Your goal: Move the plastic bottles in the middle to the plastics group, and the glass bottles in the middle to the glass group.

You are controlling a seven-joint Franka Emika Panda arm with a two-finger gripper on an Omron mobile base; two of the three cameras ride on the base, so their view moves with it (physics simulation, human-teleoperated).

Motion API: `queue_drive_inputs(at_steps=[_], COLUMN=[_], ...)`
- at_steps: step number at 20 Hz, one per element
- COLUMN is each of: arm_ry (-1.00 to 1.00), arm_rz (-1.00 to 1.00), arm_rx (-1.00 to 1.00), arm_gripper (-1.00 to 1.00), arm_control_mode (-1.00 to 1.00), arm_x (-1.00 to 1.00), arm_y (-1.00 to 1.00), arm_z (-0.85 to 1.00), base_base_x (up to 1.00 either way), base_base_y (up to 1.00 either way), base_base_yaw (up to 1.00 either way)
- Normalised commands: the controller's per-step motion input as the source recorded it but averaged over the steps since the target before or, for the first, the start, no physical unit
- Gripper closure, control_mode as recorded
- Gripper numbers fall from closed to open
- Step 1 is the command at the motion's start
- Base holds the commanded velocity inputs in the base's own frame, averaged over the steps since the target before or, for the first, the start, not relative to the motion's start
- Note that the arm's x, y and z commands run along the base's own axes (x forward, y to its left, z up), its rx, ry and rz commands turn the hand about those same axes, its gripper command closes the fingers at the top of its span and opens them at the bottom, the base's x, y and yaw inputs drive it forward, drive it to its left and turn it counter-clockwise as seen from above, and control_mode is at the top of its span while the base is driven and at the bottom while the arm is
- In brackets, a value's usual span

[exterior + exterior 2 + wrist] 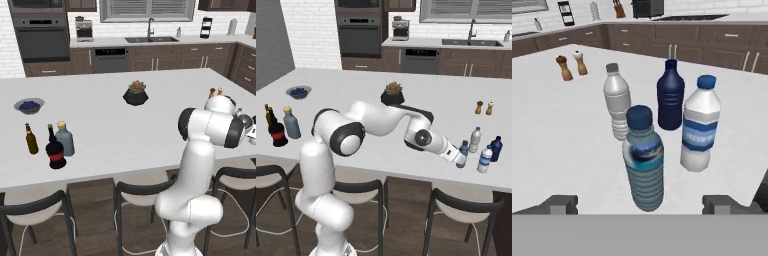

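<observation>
While the claw (640, 202) gapes wide, the upright blue bottle (643, 159) stands just ahead, centred between its tips.

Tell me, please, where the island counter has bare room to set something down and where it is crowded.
Bare: the wide stretch between the black plant bowl and the squat grey-blue flask, and the patch between the brown and white shakers and the clear pale-capped bottle. Crowded: the four plastic bottles before the open gripper.
</observation>
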Motion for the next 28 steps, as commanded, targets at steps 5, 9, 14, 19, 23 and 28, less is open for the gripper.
queue_drive_inputs(at_steps=[5,9,14,19,23,28], arm_ry=[0.06,0.11,0.09,0.09,0.06,0.02], arm_rz=[0.0,0.0,0.0,0.0,0.0,0.0], arm_rx=[0.0,0.02,0.05,0.04,0.0,0.0], arm_gripper=[-1.0,-1.0,-1.0,-1.0,-1.0,-1.0], arm_control_mode=[-1.0,-1.0,-1.0,-1.0,-1.0,-1.0], arm_x=[-0.1,-0.04,0.0,0.0,0.0,0.0], arm_y=[0.2,0.2,0.37,0.49,0.67,0.6], arm_z=[0.87,0.94,1.0,0.99,0.93,1.0], base_base_x=[0.0,0.0,0.0,0.0,0.0,0.0], base_base_y=[0.0,0.0,0.0,0.0,0.0,0.0], base_base_yaw=[0.0,0.0,0.0,0.0,0.0,0.0])
